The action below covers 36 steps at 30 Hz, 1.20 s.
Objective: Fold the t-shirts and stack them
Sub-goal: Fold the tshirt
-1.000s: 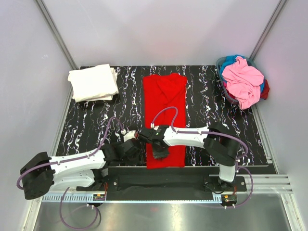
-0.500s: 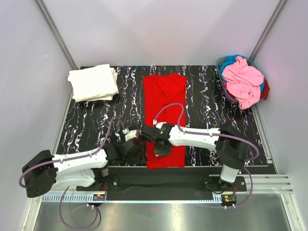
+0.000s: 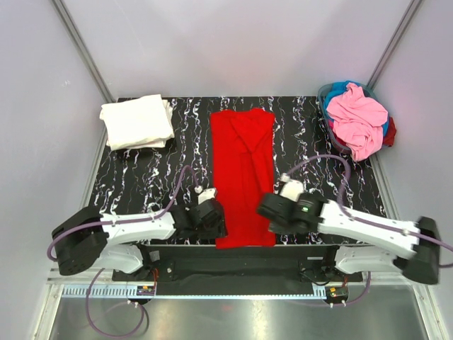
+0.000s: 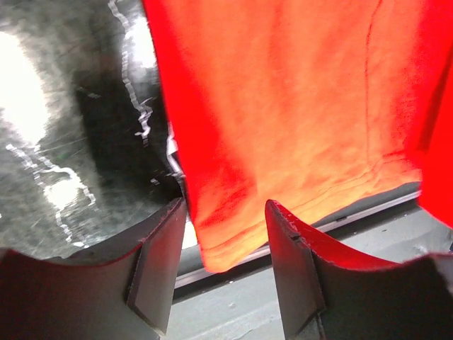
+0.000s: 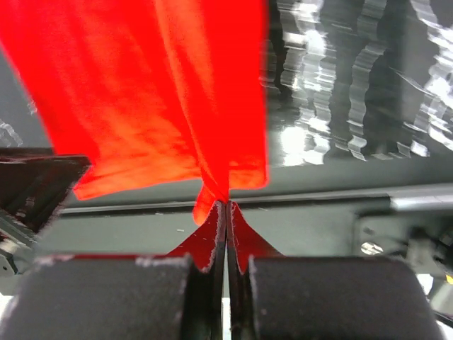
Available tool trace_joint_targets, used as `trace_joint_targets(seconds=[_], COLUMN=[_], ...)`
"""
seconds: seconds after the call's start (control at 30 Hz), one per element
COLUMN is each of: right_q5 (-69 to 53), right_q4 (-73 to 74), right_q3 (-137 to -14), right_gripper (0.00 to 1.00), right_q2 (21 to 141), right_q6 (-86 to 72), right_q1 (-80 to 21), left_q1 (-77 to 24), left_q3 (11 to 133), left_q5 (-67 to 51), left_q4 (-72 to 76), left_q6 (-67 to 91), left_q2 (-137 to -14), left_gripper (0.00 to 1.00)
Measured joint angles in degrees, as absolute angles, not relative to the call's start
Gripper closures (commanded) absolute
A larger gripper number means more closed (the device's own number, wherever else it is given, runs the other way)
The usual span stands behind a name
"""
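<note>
A bright red t-shirt (image 3: 244,170) lies as a long narrow strip down the middle of the black marbled mat (image 3: 163,177). My right gripper (image 3: 274,216) is shut on its near right corner; the right wrist view shows red cloth (image 5: 141,92) pinched in the closed tips of that gripper (image 5: 226,205). My left gripper (image 3: 214,225) sits at the near left corner, open. In the left wrist view the hem corner (image 4: 226,248) lies between the spread fingers of this gripper (image 4: 225,212), untouched. A folded cream-white t-shirt (image 3: 136,122) rests at the far left.
A basket (image 3: 325,113) at the far right corner holds a crumpled pink shirt (image 3: 357,117), a blue one (image 3: 340,88) and a dark red one (image 3: 390,133). The mat's near edge and a metal rail (image 3: 382,265) run just on the near side of both grippers. White walls enclose the table.
My right gripper moved from the middle of the shirt's near end out to its right corner and shut on it. My left gripper slid right to the left corner.
</note>
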<state>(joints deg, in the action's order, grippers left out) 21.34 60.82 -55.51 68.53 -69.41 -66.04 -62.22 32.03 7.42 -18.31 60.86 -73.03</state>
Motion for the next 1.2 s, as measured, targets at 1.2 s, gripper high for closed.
trace_joint_targets(seconds=[1.2], right_q5=[20.56], right_q4=[56.38], right_q3=[-53.21], right_gripper=[0.73], right_q2=[82.11], right_q6=[-72.27], right_q1=[-72.9], left_q1=[-62.57], left_q3=[35.53], left_q5=[7.16], left_q4=[-17.87], left_q6=[59.81], left_q2=[-77.67], left_gripper=[0.48])
